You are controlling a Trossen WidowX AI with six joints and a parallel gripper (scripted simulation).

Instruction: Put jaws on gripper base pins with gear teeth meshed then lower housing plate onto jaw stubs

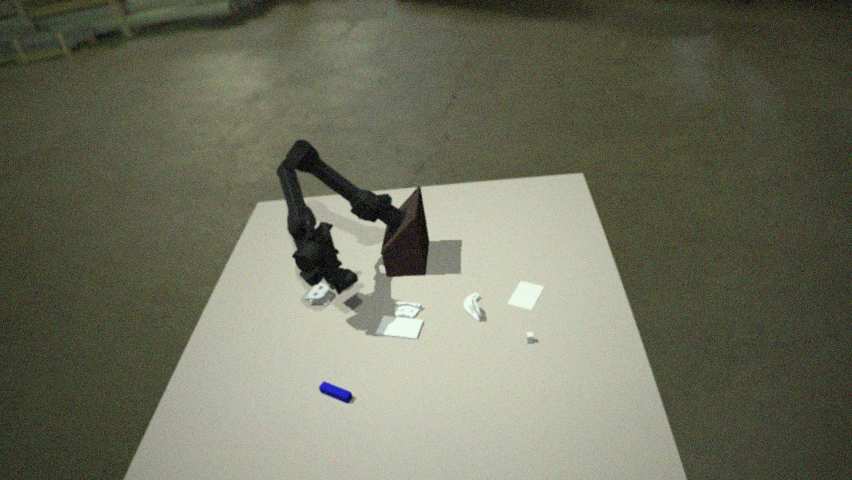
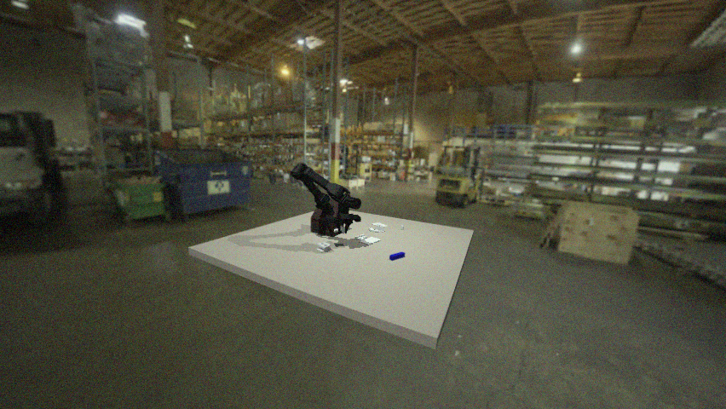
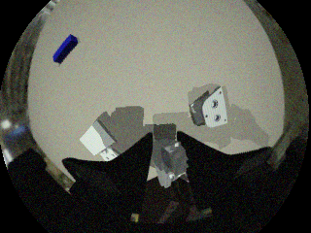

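Note:
My gripper is shut on a grey jaw, held above the table and mostly hidden in the top view. A white plate with two round holes, apparently the housing plate, lies tilted near my hand, to the right in the wrist view. A white piece with small round features, probably the gripper base, lies right beside a white slab. The other jaw, white and curved, lies farther right on the table. Pins and teeth are too small to tell.
A blue bar lies toward the table's front. A flat white square and a small white cube lie at the right. The dark brown arm base stands behind the parts.

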